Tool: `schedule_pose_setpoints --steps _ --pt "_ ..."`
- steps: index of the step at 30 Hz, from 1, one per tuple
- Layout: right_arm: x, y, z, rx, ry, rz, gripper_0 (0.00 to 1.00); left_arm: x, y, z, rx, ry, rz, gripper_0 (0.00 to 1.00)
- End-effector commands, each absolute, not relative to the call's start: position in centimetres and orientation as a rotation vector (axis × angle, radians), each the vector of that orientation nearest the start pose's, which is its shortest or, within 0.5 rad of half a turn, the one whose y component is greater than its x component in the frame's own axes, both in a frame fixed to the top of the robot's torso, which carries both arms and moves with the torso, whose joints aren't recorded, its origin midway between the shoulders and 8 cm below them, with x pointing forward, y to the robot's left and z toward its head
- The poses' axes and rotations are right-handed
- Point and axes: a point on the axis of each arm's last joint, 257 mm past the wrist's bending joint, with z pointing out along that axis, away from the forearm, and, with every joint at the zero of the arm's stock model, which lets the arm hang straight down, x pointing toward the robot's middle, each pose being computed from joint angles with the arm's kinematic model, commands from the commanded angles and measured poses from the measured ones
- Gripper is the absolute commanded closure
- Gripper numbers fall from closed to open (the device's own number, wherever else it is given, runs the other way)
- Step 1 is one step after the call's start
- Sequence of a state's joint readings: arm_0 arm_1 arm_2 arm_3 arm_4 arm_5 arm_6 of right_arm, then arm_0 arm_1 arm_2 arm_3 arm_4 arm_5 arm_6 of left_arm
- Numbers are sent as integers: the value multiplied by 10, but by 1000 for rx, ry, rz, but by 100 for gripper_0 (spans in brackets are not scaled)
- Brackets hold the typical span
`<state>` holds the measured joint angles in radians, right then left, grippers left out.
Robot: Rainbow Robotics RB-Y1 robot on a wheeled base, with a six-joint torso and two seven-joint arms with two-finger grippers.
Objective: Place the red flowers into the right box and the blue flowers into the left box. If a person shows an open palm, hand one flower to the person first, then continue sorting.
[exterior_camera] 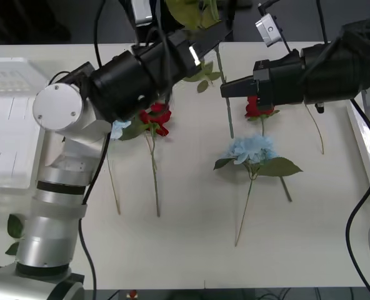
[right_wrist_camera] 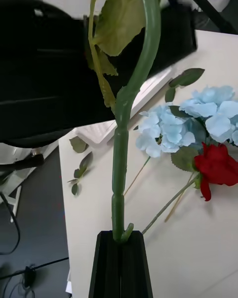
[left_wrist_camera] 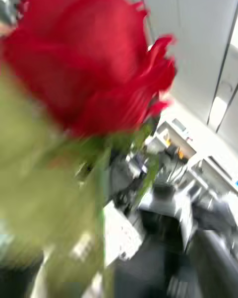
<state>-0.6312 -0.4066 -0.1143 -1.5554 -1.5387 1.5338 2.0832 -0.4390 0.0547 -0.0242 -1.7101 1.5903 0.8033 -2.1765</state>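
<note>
R gripper (right_wrist_camera: 120, 238): black fingers pinched together on a green stem (right_wrist_camera: 119, 179), low on its length; stem rises from the jaws to a leaf. In front view it sits (exterior_camera: 225, 89) just beyond the mid-table blue flower (exterior_camera: 252, 150), pointing toward the robot's left

L gripper (exterior_camera: 204, 39): raised, farther beyond the mid-table blue flower and a bit left of it. Grip state: cannot tell. Held red rose (left_wrist_camera: 84, 59) looms right at its wrist cam, bloom close and lifted off the table

Judgement: both arms look to be at one flower, prob. an arm-to-arm pass so the R side can carry it to the right box (exterior_camera: 366, 134), at the table edge right of the mid-table blue flower

On table: second rose (exterior_camera: 257, 107) just beyond the mid-table blue flower, partly under the R arm; third rose (exterior_camera: 155, 119) well left of it; another blue cluster (exterior_camera: 118, 129) further left, half under the L arm. Left box (exterior_camera: 7, 125) far left of it. Sorting looks early, w/ most flowers unsorted
</note>
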Motion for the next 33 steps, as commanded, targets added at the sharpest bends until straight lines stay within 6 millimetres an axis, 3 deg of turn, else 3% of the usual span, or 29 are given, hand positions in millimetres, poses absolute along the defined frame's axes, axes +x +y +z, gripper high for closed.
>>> schedule_pose_setpoints --steps 1,6,14,17,18,19,23,24,25,27,29,33 --pt "459 -59 -34 -1012 1761 1129 100 481 6 -4 458 1410 -1260 0" --pt "469 -86 -29 -969 1795 1070 100 475 53 -38 513 1521 -1187 0" --pt "489 -170 -22 -789 1956 924 100 481 145 -76 548 1755 -983 0" --pt "497 -223 -28 -670 2051 812 100 487 188 -87 508 1885 -876 0" --pt "498 -232 -29 -649 2066 791 100 488 193 -89 502 1905 -858 0" --pt "500 -259 -33 -588 2111 729 100 492 210 -94 478 1965 -804 0" --pt "499 -336 -44 -427 2236 519 100 501 244 -107 347 2116 -700 0" --pt "498 -348 -46 -408 2254 480 100 503 246 -110 321 2139 -690 0" --pt "495 -378 -50 -357 2298 385 100 508 255 -114 251 2181 -657 0" --pt "489 -408 -54 -322 2340 282 100 515 261 -119 186 2216 -613 0" --pt "480 -453 -60 -259 2399 125 100 527 270 -127 73 2258 -542 0" --pt "468 -514 -72 -127 2472 -1 100 543 275 -136 -92 2292 -444 0"
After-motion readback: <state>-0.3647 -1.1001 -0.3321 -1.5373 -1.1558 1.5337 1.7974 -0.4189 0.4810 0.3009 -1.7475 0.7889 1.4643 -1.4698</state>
